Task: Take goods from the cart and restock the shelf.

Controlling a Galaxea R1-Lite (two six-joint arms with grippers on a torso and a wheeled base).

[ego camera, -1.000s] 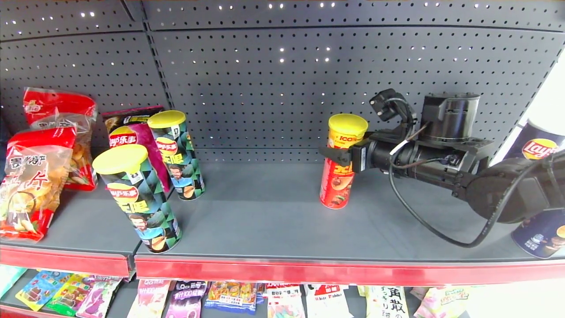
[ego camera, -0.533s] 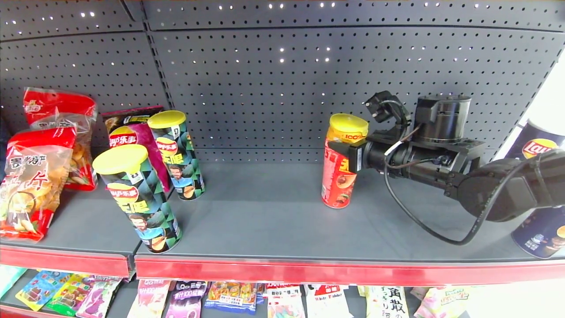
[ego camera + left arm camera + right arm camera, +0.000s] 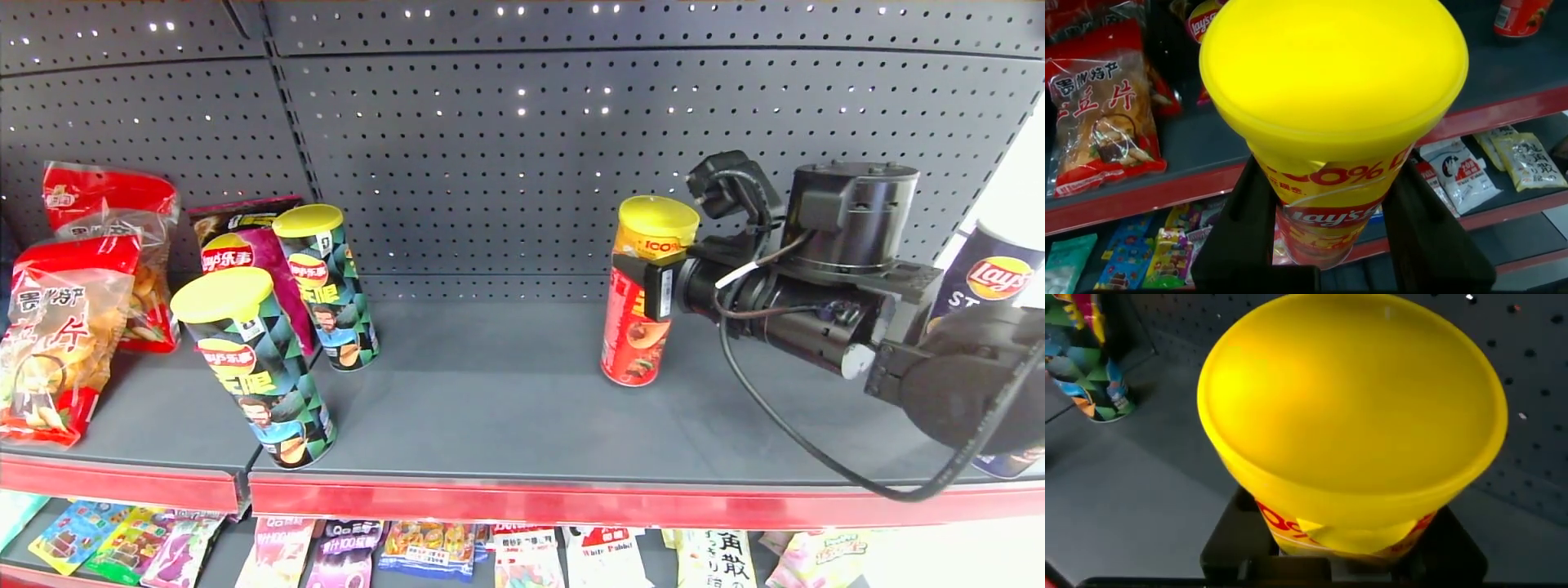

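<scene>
A red chip can with a yellow lid stands nearly upright on the grey shelf, right of centre. My right gripper is shut on its upper body, coming in from the right. The right wrist view looks down on the same can's yellow lid, with the dark fingers on either side below it. In the left wrist view my left gripper is shut on a second yellow-lidded chip can, held in front of the shelf's red edge.
Two green-and-black cans, a purple chip bag and red snack bags fill the shelf's left side. A dark blue can stands at the far right. Bare shelf lies between the groups. Packets hang below the red edge.
The right gripper and the red can have shifted slightly right. The can stands about as straight as half a second ago. The right wrist has risen a little.
</scene>
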